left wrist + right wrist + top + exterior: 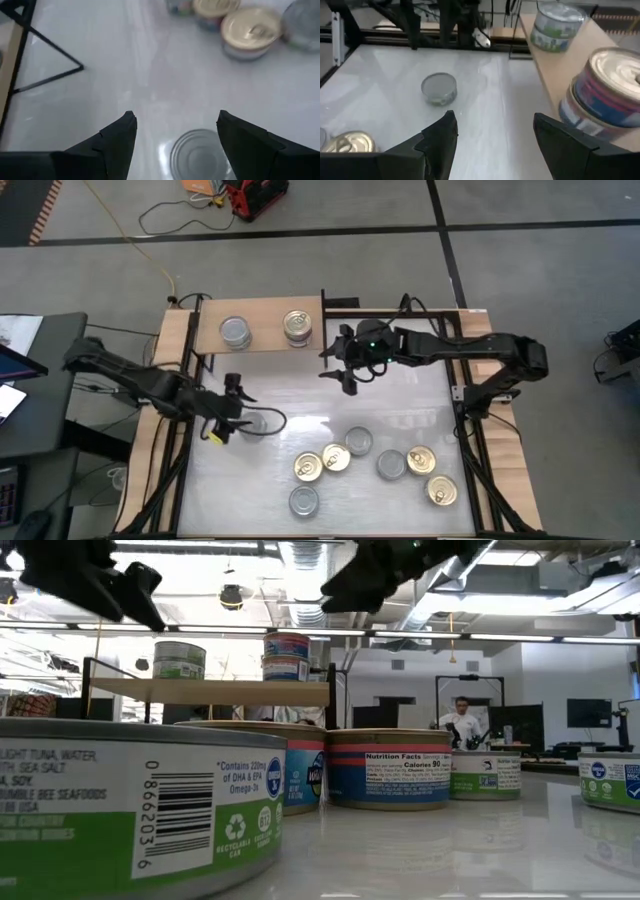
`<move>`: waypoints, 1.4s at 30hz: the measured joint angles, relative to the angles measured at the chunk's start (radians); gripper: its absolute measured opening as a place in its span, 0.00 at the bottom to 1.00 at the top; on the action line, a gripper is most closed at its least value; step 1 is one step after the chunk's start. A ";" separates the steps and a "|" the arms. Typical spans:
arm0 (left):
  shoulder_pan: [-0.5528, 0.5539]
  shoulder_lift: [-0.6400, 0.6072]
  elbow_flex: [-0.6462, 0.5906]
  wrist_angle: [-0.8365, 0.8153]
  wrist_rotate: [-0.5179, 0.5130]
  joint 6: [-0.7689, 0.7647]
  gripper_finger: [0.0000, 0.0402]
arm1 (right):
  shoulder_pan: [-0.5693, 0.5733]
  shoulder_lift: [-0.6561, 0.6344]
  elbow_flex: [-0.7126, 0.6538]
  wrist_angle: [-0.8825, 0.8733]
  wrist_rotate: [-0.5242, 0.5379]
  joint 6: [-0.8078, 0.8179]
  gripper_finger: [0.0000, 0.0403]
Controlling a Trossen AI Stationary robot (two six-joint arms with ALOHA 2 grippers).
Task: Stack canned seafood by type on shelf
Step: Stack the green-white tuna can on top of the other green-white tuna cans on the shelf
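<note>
Canned seafood, high view: two stacks sit on the shelf (pixel 262 332), a light wood board at the table's far edge: a silver-lid stack (pixel 235 332) and a gold-lid stack (pixel 297 326). One lone silver tin (pixel 252 420) sits on the white table (pixel 400 415) at mid-left. Loose cluster toward the near edge: three gold-lid tins (pixel 308 468), (pixel 336 457), (pixel 421 460), another gold one (pixel 442 491) at near right, silver ones (pixel 359 442), (pixel 391 465), (pixel 304 501). Left gripper (pixel 226 427) hangs just beside the lone tin, fingers spread, nothing held. Right gripper (pixel 343 367) sits just off the shelf's right end, fingers apart, empty.

Low view: green-label tin (pixel 140 805) fills the near left, more tins (pixel 390 768) in a row behind. Shelf board (pixel 215 690) raised in the background with both stacks on top. Dark arm parts overhead; person (pixel 462 720) far back in the room.

Left wrist view: fingers (pixel 117 137) wide apart, silver tin (pixel 197 155) on the table between them, no visible contact. Gold tin (pixel 250 30) further off.

Right wrist view: fingers (pixel 440 135) apart, nothing between. Lone silver tin (pixel 439 89) ahead on the table, gold-lid stack (pixel 607 92) on the shelf close by, silver-lid stack (pixel 555 27) further along.
</note>
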 joint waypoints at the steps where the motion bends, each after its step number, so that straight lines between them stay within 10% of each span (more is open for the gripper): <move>1: -0.008 0.020 0.000 0.002 -0.016 0.000 0.65 | 0.000 -0.001 0.002 0.016 0.022 0.005 0.71; 18: -0.221 0.394 0.000 0.010 -0.034 -0.235 0.64 | 0.101 0.002 -0.085 0.052 0.238 0.159 0.71; 42: -0.399 0.653 0.002 -0.142 -0.232 -0.494 0.22 | 0.152 0.003 -0.085 0.097 0.268 0.256 0.71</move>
